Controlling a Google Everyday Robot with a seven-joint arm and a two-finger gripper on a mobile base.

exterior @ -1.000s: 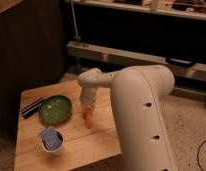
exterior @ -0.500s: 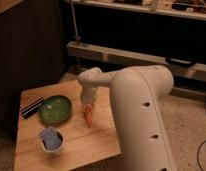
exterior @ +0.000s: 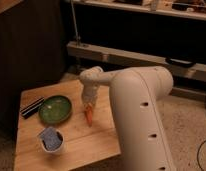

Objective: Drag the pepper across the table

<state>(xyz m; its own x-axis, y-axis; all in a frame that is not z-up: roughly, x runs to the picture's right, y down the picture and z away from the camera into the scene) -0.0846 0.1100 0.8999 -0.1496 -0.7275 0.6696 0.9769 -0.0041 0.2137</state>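
An orange-red pepper (exterior: 89, 117) lies on the wooden table (exterior: 91, 140), just right of the green plate (exterior: 55, 109). My gripper (exterior: 88, 106) points down at the end of the white arm (exterior: 138, 100) and sits right over the pepper's upper end, touching or nearly touching it. The fingertips are hidden against the pepper.
A white cup with a blue-grey packet (exterior: 50, 139) stands near the table's front left. A black bar-shaped object (exterior: 32, 107) lies at the left edge. A dark cabinet stands to the left and shelving runs behind the table.
The gripper and pepper have shifted slightly right and toward the back of the table; the plate, cup and black object have stayed put.
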